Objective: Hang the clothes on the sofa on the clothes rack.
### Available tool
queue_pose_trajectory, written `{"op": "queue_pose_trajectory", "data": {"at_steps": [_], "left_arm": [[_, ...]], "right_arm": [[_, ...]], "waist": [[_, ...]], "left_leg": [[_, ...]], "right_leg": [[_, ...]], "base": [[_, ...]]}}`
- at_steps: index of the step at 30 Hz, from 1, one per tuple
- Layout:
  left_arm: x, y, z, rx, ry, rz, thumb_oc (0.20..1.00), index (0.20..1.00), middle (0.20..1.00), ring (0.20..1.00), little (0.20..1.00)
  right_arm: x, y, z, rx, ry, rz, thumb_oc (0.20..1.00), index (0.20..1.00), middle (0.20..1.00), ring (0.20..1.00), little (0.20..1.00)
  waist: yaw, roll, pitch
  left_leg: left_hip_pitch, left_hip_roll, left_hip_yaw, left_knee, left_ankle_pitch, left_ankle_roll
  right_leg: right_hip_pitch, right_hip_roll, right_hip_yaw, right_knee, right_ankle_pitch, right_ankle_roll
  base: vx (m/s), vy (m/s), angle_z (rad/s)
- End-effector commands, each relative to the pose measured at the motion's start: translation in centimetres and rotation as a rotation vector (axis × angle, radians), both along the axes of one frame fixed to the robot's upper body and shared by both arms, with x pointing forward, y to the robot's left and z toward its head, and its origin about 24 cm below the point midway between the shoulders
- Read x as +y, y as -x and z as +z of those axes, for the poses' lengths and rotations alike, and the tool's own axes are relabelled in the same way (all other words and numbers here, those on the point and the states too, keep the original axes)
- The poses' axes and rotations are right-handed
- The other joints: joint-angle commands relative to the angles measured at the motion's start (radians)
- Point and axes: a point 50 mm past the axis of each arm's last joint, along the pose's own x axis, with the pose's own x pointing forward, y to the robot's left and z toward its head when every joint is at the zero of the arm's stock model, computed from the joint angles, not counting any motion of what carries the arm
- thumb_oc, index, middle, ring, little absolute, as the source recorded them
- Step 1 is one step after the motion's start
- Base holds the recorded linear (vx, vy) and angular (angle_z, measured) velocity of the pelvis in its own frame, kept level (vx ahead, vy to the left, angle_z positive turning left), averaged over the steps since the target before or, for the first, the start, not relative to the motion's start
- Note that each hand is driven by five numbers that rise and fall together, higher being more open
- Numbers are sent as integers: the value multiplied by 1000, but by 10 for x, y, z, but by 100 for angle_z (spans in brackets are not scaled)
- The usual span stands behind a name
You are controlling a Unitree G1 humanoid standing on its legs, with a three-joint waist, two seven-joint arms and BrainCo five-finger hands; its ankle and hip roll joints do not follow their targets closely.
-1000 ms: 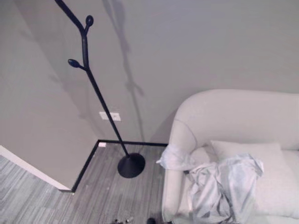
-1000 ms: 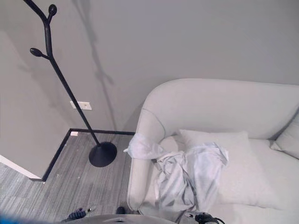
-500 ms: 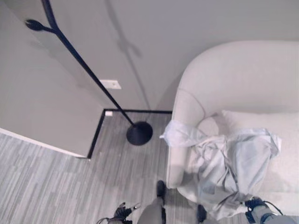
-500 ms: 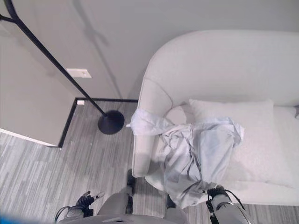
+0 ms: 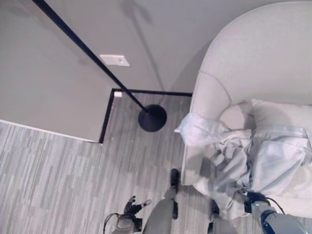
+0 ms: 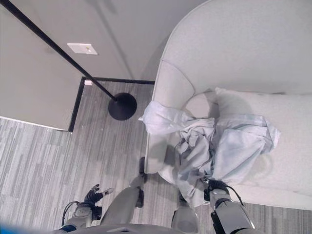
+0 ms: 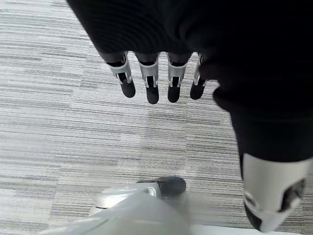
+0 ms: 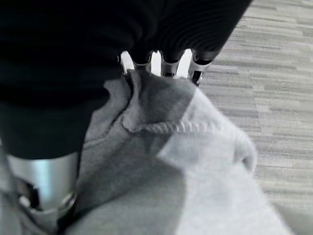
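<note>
Here the clothes (image 6: pixel 219 148) lie in a crumpled heap on the pale sofa (image 6: pixel 253 58), at about 3 o'clock in the right eye view: a light grey-white garment, heavily creased, with one bunched end draped over the sofa's armrest toward 9 o'clock and a smoother fold spread across the cushion (image 6: pixel 287 122) toward 3 o'clock. The lower edge of the fabric spills down over the front of the seat at about 5 o'clock. There the right hand (image 6: pixel 214 187) meets it; in its wrist view a stitched hem of the grey cloth lies bunched against the palm, between the thumb and the fingers (image 8: pixel 164 66), which are still spread at the cloth's upper edge and do not yet grip it. The left hand (image 6: pixel 95 194) hangs low at about 7 o'clock over the striped grey floor (image 6: pixel 44 165), well apart from the sofa, its fingers (image 7: pixel 151 88) straight and loose, holding nothing. The clothes rack (image 6: pixel 73 66) is a thin black pole slanting from 11 o'clock down to a round black base (image 6: pixel 122 106) on the floor in the wall's corner, near the armrest but not touching it. A white wall plate (image 6: pixel 82 48) sits beside the pole.
</note>
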Motion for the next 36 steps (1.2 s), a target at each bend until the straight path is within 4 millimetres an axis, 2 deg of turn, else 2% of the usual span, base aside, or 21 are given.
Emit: {"op": "queue_pose_trajectory", "data": {"at_steps": [1, 2, 5, 8, 14, 17, 18, 20, 21, 22, 23, 24, 26, 27, 30, 31, 33, 35, 36], "left_arm": [[-5, 0, -2, 31, -46, -47, 1000, 1000, 1000, 1000, 1000], [-6, -5, 0, 19, -56, -64, 1000, 1000, 1000, 1000, 1000], [-5, -6, 0, 16, -58, -66, 1000, 1000, 1000, 1000, 1000], [-3, -8, 1, 19, -69, -36, 1000, 1000, 1000, 1000, 1000], [4, 9, -5, 86, -73, 10, 1000, 1000, 1000, 1000, 1000], [7, 16, -7, 109, -76, 16, 1000, 1000, 1000, 1000, 1000], [9, 21, -8, 123, -80, 17, 1000, 1000, 1000, 1000, 1000], [11, 25, -9, 129, -84, 16, 1000, 1000, 1000, 1000, 1000], [16, 28, -9, 131, -89, 20, 1000, 1000, 1000, 1000, 1000], [16, 29, -9, 131, -89, 20, 1000, 1000, 1000, 1000, 1000], [21, 34, -9, 135, -93, 24, 1000, 1000, 1000, 1000, 1000], [22, 36, -9, 139, -95, 26, 1000, 1000, 1000, 1000, 1000], [23, 41, -10, 155, -91, 20, 1000, 1000, 1000, 1000, 1000], [22, 41, -10, 155, -91, 20, 1000, 1000, 1000, 1000, 1000], [23, 48, -12, 180, -57, 43, 1000, 1000, 1000, 1000, 1000], [23, 49, -13, 184, -46, 50, 1000, 1000, 1000, 1000, 1000], [26, 51, -12, 176, -25, 99, 1000, 1000, 1000, 1000, 1000], [25, 50, -12, 166, -16, 110, 1000, 1000, 1000, 1000, 1000], [27, 51, -12, 164, -10, 126, 1000, 1000, 1000, 1000, 1000]], "right_arm": [[35, -44, 17, -174, -87, 92, 341, 341, 341, 341, 341], [46, -51, 19, -187, -102, 149, 200, 200, 200, 200, 200], [49, -52, 19, -188, -109, 160, 200, 200, 200, 200, 200], [52, -42, 12, -167, -132, 143, 200, 200, 200, 200, 200], [47, -20, -1, -137, -169, 99, 200, 200, 200, 200, 200], [46, -19, 0, -172, -187, 80, 200, 200, 200, 200, 200], [44, -25, 5, -237, -202, 71, 200, 200, 200, 200, 200], [44, -25, 7, -266, -209, 78, 200, 200, 200, 200, 200], [42, -33, 18, -347, -206, 97, 200, 200, 200, 200, 200], [42, -33, 17, -346, -206, 97, 200, 200, 200, 200, 200], [38, -50, 43, -493, -183, 153, 200, 200, 200, 200, 200], [38, -57, 57, -573, -174, 185, 200, 200, 200, 200, 200], [31, -61, 78, -675, -133, 249, 200, 200, 200, 200, 200], [31, -60, 78, -674, -133, 249, 200, 200, 200, 200, 200], [12, -74, 133, -879, -2, 338, 200, 200, 200, 200, 200], [10, -74, 142, -908, 26, 359, 200, 200, 200, 200, 200], [1, -79, 175, -1016, 114, 406, 200, 200, 200, 200, 200], [-4, -78, 192, -1070, 163, 414, 200, 200, 200, 200, 200], [-8, -79, 208, -1116, 204, 434, 200, 200, 200, 200, 200]], "waist": [[32, 13, -3], [37, 14, 5], [37, 13, 7], [33, -1, 1], [6, -38, -35], [-8, -56, -47], [-20, -68, -55], [-26, -75, -71], [-34, -84, -83], [-34, -84, -82], [-39, -91, -96], [-42, -94, -104], [-48, -100, -125], [-48, -100, -124], [-50, -105, -166], [-49, -105, -179], [-47, -107, -200], [-44, -109, -217], [-44, -112, -228]], "left_leg": [[-73, -21, -42, 12, -6, -42], [-81, -23, -41, 12, -4, -42], [-84, -24, -41, 12, -4, -42], [-81, -25, -36, 10, -7, -43], [-35, -11, -23, 3, -19, -46], [-11, -2, -15, 3, -26, -48], [13, 6, -8, 3, -33, -51], [27, 16, -6, 3, -34, -52], [51, 25, -3, 3, -38, -53], [52, 25, -2, 3, -38, -53], [82, 38, 3, 3, -40, -55], [97, 44, 10, 3, -42, -57], [124, 53, 16, 3, -47, -59], [126, 53, 16, 3, -48, -59], [182, 67, 25, 3, -58, -64], [189, 69, 25, 3, -59, -64], [210, 76, 27, 3, -60, -66], [228, 79, 29, 3, -63, -67], [235, 82, 30, 3, -63, -69]], "right_leg": [[-74, -61, 57, 10, 74, 45], [-82, -63, 54, 10, 77, 47], [-85, -64, 52, 10, 78, 47], [-84, -66, 50, 10, 79, 52], [-59, -62, 55, 10, 74, 54], [-41, -58, 57, 10, 70, 54], [-23, -54, 62, 10, 67, 54], [-13, -50, 63, 10, 65, 54], [7, -49, 64, 10, 60, 55], [9, -49, 64, 10, 60, 55], [36, -49, 68, 10, 55, 56], [48, -49, 69, 10, 52, 57], [76, -49, 71, 10, 44, 58], [78, -50, 72, 10, 44, 58], [130, -51, 69, 13, 28, 57], [136, -49, 70, 13, 27, 56], [153, -47, 68, 20, 20, 55], [169, -46, 69, 20, 15, 53], [177, -45, 68, 22, 12, 52]], "base": [[-21, 75, 6], [-16, 43, 8], [-7, 22, 6], [6, 5, 2], [21, -27, 0], [16, -47, -6], [0, -61, -9], [26, -45, -8], [44, -38, -14], [0, -57, -31], [-11, -37, -30], [1, -43, -26], [19, -26, -13], [3, -29, -17], [31, -27, -9], [0, 0, 0], [12, -19, -8], [9, -8, -4], [38, -12, 2]]}}
